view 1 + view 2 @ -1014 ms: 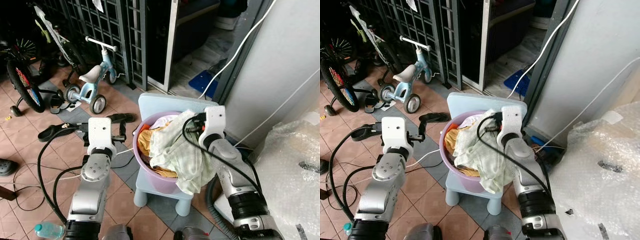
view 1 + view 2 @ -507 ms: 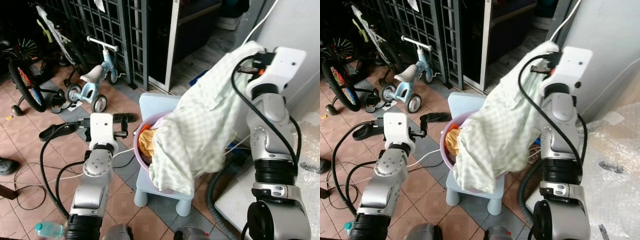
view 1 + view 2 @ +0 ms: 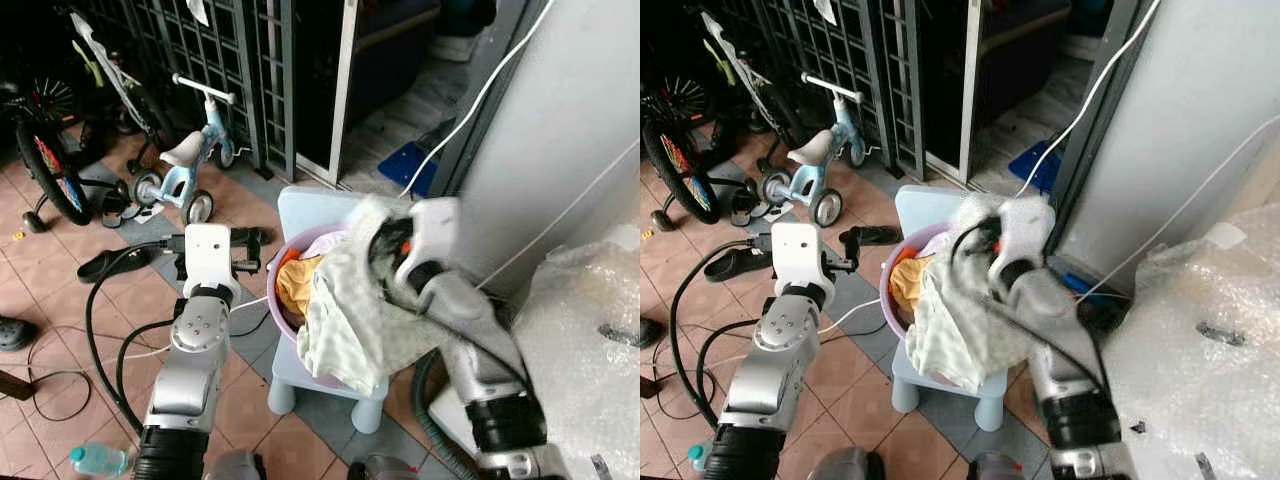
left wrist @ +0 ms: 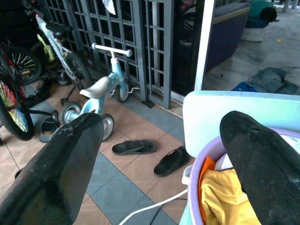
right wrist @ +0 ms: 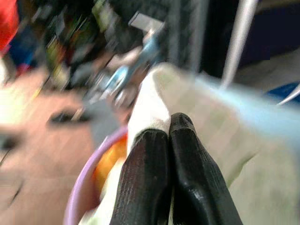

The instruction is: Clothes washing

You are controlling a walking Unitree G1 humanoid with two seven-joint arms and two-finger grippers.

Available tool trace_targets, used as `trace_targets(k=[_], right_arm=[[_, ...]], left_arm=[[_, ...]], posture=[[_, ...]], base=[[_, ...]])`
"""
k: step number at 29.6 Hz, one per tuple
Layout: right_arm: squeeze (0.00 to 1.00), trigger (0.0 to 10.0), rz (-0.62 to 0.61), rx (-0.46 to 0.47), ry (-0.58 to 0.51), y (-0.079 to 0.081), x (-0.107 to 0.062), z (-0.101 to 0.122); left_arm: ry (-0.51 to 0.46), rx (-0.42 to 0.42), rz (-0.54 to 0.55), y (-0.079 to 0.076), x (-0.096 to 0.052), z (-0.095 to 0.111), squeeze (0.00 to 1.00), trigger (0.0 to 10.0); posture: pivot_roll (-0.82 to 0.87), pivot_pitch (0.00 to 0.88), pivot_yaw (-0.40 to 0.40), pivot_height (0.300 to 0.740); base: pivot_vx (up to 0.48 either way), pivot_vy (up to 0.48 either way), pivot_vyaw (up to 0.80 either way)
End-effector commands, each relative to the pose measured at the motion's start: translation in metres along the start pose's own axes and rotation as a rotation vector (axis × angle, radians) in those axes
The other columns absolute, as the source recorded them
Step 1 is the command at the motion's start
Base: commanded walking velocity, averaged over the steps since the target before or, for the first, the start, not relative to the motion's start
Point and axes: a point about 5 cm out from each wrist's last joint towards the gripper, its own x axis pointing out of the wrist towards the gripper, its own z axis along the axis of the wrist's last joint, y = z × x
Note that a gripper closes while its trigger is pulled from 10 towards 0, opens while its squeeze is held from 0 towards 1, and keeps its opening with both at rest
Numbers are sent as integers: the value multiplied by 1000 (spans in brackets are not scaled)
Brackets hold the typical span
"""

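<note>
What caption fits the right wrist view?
Right gripper pinching a pale checked cloth above the purple basin of laundry.

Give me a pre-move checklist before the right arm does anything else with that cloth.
1. Right gripper shut on the checked cloth: ok, fingers pinch white fabric.
2. Cloth free of the arm: not ok, it hangs under the right forearm and its cable.
3. Tub seated on the blue chair: ok, upright.
4. Left gripper open, apart from the tub: ok, it hangs beside the rim.
5. Floor near the chair: not ok, a white cable and sandals lie there.
6. View sharpness: not ok, the right arm is blurred.
</note>
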Motion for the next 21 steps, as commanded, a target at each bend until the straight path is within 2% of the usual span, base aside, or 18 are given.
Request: trace_targets(k=[1, 2, 3, 8, 12, 21], right_arm=[[1000, 6275, 46, -29, 31, 5, -1, -2], [1000, 6275, 52, -28, 29, 6, -2, -1], [1000, 10000, 76, -30, 49, 8, -2, -3], [1000, 10000, 177, -70, 132, 12, -7, -10], [1000, 10000, 249, -186, 237, 14, -12, -25], [1000, 10000, 245, -316, 341, 12, -20, -42]], left_arm=[[6, 5, 11, 3, -4, 0, 0, 10000], [8, 6, 14, 3, -6, -1, 0, 10000], [13, 8, 18, 5, -8, -2, 0, 10000], [27, 13, 26, 8, -15, -5, 0, 10000], [36, 16, 27, 9, -17, -6, 0, 10000], [53, 23, 21, 10, -20, -6, 0, 10000]], posture=[[-48, 0, -6, 740], [-46, 0, -7, 740], [-43, 0, -9, 740], [-33, 0, -11, 740], [-28, 0, -11, 740], [-31, 0, -3, 740]], base=[[0, 0, 0], [0, 0, 0], [0, 0, 0], [0, 0, 0], [0, 0, 0], [0, 0, 0]])
